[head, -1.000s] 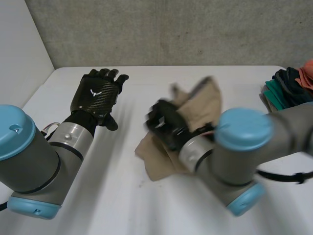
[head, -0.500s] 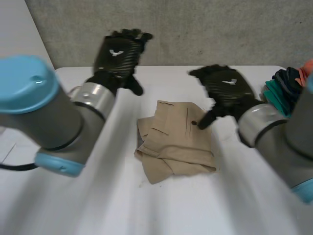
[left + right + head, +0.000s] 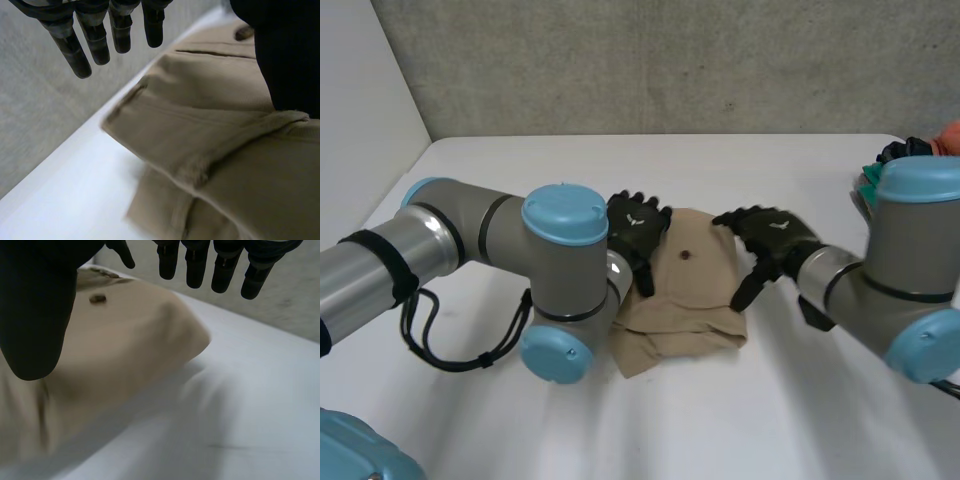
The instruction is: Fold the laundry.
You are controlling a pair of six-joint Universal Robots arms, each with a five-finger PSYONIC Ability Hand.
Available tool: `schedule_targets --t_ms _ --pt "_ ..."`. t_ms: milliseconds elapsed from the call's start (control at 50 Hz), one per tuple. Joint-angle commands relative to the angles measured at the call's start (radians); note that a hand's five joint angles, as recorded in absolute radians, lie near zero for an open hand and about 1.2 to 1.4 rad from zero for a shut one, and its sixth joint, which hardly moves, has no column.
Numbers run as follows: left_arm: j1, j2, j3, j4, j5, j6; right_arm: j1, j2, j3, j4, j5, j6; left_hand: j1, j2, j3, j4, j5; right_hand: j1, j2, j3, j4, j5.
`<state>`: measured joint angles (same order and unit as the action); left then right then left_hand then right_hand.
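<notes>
Both hands have come down from mid-air to flank the tan shorts (image 3: pixel 695 285) lying mid-table (image 3: pixel 620 420), left hand (image 3: pixel 638 222) at their left edge and right hand (image 3: pixel 775 238) at their right, fingers straight, gripping nothing, probably to tidy a nearly finished fold.

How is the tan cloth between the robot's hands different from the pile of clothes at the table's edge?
The tan cloth is one colour; the pile of clothes mixes teal, dark and orange. The tan cloth lies flat in the middle of the table; the pile is heaped at its right edge. The open left hand and right hand flank the tan cloth; neither is by the pile. Both are clothes on the same table.
</notes>
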<state>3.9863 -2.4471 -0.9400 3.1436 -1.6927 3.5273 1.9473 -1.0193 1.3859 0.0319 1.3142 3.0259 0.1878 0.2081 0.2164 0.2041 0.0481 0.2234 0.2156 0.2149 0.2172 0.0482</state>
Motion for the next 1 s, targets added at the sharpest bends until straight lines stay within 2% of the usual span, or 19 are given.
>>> schedule_targets --t_ms 20,200,240,300,380,480,500,560,580,680,800,920,1000 --pt "0.008 0.03 -0.115 0.003 -0.031 0.134 0.052 0.134 -0.073 -0.001 0.026 -0.008 0.023 0.002 -0.006 0.006 -0.012 -0.049 -0.041 -0.04 -0.043 -0.048" --pt "0.017 0.031 -0.148 -0.005 -0.028 0.128 0.061 0.179 -0.099 0.0 0.12 -0.16 0.02 0.0 -0.009 0.004 -0.015 -0.049 -0.041 -0.04 -0.043 -0.048" --pt "0.014 0.043 -0.152 -0.004 -0.025 0.122 0.07 0.147 -0.097 -0.003 0.158 -0.18 0.02 0.0 -0.009 0.003 -0.015 -0.049 -0.041 -0.04 -0.043 -0.048" --pt "0.016 0.143 -0.16 -0.001 -0.024 0.085 0.07 0.066 -0.088 -0.013 0.203 -0.19 0.017 -0.003 -0.012 0.001 -0.018 -0.049 -0.041 -0.04 -0.043 -0.048" --pt "0.02 0.273 -0.195 0.004 0.001 0.015 0.074 -0.039 -0.05 -0.044 0.224 -0.19 0.017 -0.003 -0.012 0.001 -0.018 -0.049 -0.041 -0.04 -0.043 -0.048" --pt "0.036 0.407 -0.262 0.006 0.161 -0.066 0.102 -0.136 0.059 -0.122 0.226 -0.205 0.014 -0.006 -0.015 -0.002 -0.021 -0.049 -0.041 -0.04 -0.043 -0.048" --pt "0.051 0.456 -0.291 0.006 0.235 -0.088 0.113 -0.151 0.079 -0.136 0.227 -0.211 0.014 -0.006 -0.015 -0.002 -0.021 -0.049 -0.041 -0.04 -0.043 -0.048" --pt "0.083 0.523 -0.342 0.004 0.349 -0.126 0.16 -0.202 0.172 -0.188 0.226 -0.232 0.014 -0.006 -0.015 -0.002 -0.021 -0.049 -0.041 -0.04 -0.043 -0.048" --pt "0.1 0.554 -0.364 0.004 0.413 -0.155 0.171 -0.209 0.197 -0.202 0.224 -0.236 0.014 -0.006 -0.015 -0.002 -0.021 -0.049 -0.041 -0.04 -0.043 -0.048" --pt "0.149 0.612 -0.405 -0.001 0.563 -0.267 0.223 -0.22 0.343 -0.322 0.223 -0.242 0.02 -0.001 -0.009 0.003 -0.015 -0.049 -0.041 -0.04 -0.043 -0.048" --pt "0.186 0.637 -0.416 0.006 0.602 -0.35 0.289 -0.183 0.458 -0.501 0.229 -0.245 0.023 0.002 -0.006 0.006 -0.012 -0.049 -0.041 -0.04 -0.043 -0.048" --pt "0.186 0.639 -0.416 0.016 0.601 -0.36 0.312 -0.043 0.438 -0.609 0.249 -0.292 0.026 0.005 -0.003 0.009 -0.009 -0.049 -0.041 -0.04 -0.043 -0.048" --pt "0.186 0.637 -0.418 0.018 0.599 -0.361 0.312 0.002 0.401 -0.659 0.282 -0.343 0.026 0.005 -0.003 0.009 -0.009 -0.049 -0.041 -0.04 -0.043 -0.048"
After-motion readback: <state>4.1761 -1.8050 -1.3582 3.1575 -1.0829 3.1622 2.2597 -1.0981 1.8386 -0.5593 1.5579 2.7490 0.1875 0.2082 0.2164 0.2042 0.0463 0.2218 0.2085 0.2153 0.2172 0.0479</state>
